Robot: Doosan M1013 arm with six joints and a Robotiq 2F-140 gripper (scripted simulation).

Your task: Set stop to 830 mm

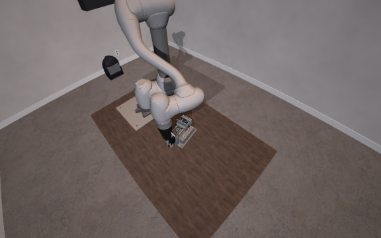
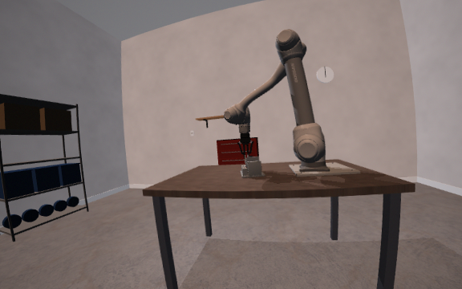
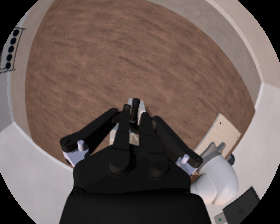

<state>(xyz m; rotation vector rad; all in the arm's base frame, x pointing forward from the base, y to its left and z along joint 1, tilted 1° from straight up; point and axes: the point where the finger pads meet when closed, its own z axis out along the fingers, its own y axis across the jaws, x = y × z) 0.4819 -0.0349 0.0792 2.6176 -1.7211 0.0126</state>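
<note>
Looking down from above, we see our gripper (image 1: 170, 143) at the near end of the stop fixture (image 1: 184, 131) on the table (image 1: 210, 185), where its handwheel sits. From the side, we hang straight above the fixture (image 2: 252, 167), wrist vertical for turning. At the wrist, our fingers pinch 1 small pale part, likely the handwheel, so 830 is probably unfinished.
</note>
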